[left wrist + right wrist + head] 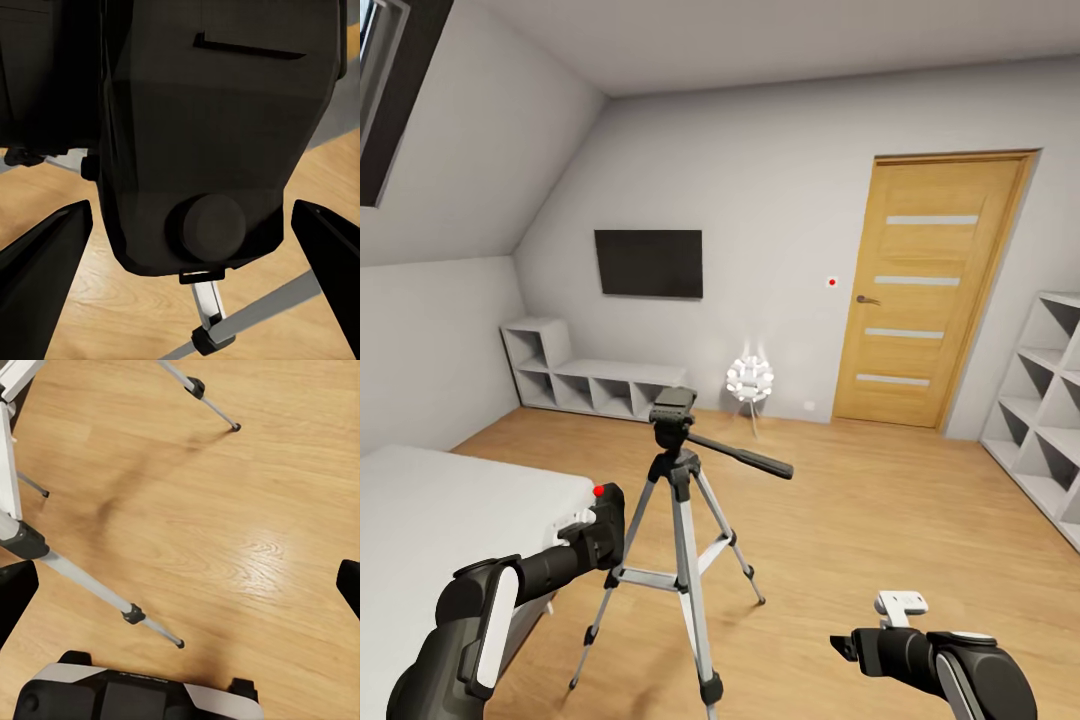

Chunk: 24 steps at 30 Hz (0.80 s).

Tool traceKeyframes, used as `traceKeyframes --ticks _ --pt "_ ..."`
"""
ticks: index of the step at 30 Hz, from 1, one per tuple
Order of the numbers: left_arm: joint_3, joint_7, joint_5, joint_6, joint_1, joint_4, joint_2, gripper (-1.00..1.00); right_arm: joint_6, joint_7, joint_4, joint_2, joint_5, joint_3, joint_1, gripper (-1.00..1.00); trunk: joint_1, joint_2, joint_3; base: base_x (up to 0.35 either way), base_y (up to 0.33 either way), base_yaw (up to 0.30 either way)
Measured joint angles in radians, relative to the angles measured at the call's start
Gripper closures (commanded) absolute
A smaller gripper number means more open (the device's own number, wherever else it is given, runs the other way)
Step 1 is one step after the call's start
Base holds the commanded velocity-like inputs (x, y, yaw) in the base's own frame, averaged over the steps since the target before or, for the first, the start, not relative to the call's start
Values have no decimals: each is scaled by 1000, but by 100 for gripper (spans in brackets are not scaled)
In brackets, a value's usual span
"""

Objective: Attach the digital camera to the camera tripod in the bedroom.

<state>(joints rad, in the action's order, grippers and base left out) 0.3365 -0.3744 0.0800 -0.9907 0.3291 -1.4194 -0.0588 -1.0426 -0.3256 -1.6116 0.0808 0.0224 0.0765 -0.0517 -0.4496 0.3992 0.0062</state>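
The camera tripod [682,500] stands on the wood floor in the middle of the head view, its black head [672,408] bare and its pan handle [745,458] pointing right. The black digital camera [610,518], red button [598,490] on top, hangs just left of the tripod's legs and well below its head, with my left gripper [592,538] shut on it. Its dark body [217,135] shows up close between the left fingers [45,277], with a tripod leg [214,311] beyond. My right gripper [860,645] hovers low at the right, open [180,585], over floor and tripod legs [90,585].
A grey bed [440,510] is at the left beside my left arm. An oak door [930,290], a wall TV [648,263], a low white shelf [590,385] and a round lamp [749,378] line the far wall. A white cube shelf [1050,420] stands at the right.
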Motion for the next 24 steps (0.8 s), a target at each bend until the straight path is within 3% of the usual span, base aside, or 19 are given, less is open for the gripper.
traceKeyframes --ticks 11,15,19,20,24 --pt "2 -3 0 0 0 -3 0 100 0 -1 1 1 0 -3 1 -100 0 0 0 7 1 0" --pt "47 -12 1 0 -12 -33 16 100 0 -4 2 2 0 -10 6 -100 0 0 0 0 0 0" --pt "97 -21 7 -6 -36 -81 38 100 0 -19 5 4 1 -44 7 -100 0 0 0 0 0 0" --pt "122 -29 7 -7 -51 -98 48 100 45 -49 8 4 2 -68 7 -100 0 0 0 0 0 0" --pt "171 -44 11 -5 -71 -117 58 100 220 -125 34 -3 -3 -105 2 -100 0 0 0 0 0 0"
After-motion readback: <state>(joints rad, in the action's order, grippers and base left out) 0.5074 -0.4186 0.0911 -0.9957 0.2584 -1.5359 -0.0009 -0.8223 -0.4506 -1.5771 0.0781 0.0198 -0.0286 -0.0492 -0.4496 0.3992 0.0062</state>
